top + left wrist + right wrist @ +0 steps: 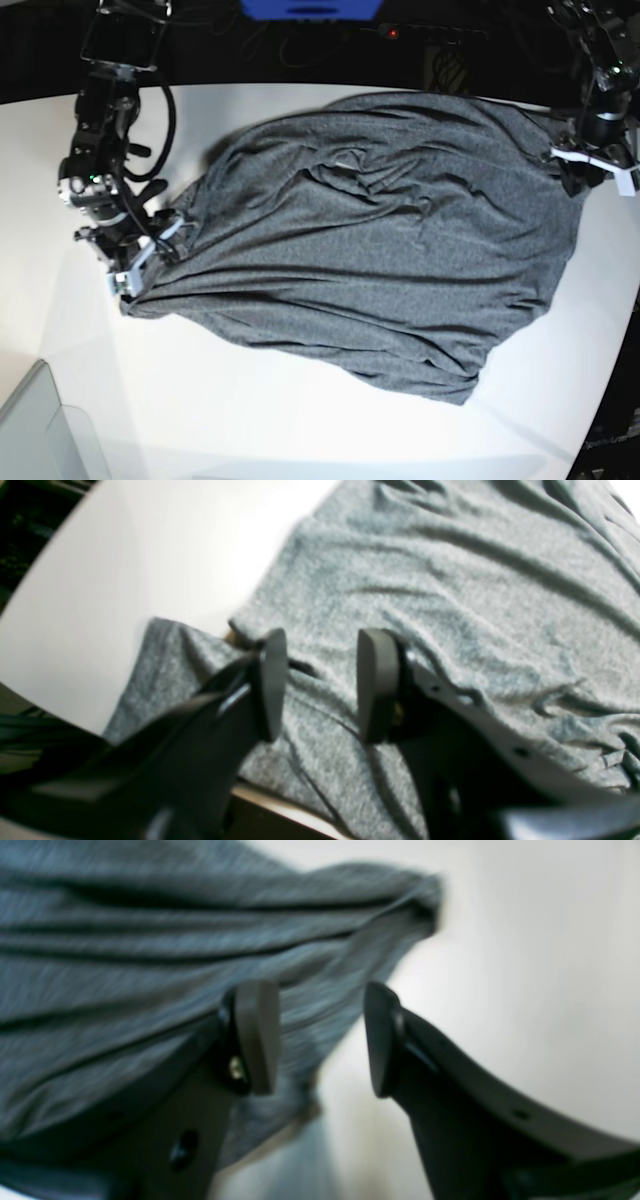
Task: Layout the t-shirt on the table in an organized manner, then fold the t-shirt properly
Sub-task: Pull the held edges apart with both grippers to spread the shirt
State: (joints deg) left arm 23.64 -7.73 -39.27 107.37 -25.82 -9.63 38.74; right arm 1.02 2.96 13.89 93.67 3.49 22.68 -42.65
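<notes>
Grippers (320, 685) (320, 1040) both parted over the t-shirt (380, 250), still crumpled on the table (300, 420); spreading stage, needs corners regrasped.

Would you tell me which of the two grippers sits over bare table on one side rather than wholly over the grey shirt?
The right gripper: one side overhangs the white table; the left gripper hangs entirely over the dark heather-grey t-shirt.

Blurred throughout in the right wrist view: t-shirt (150, 965) folds and right gripper (320, 1040). Cut off by the left wrist view's top and right edges: t-shirt cloth. Hidden under the t-shirt: much of the table (300, 420).
</notes>
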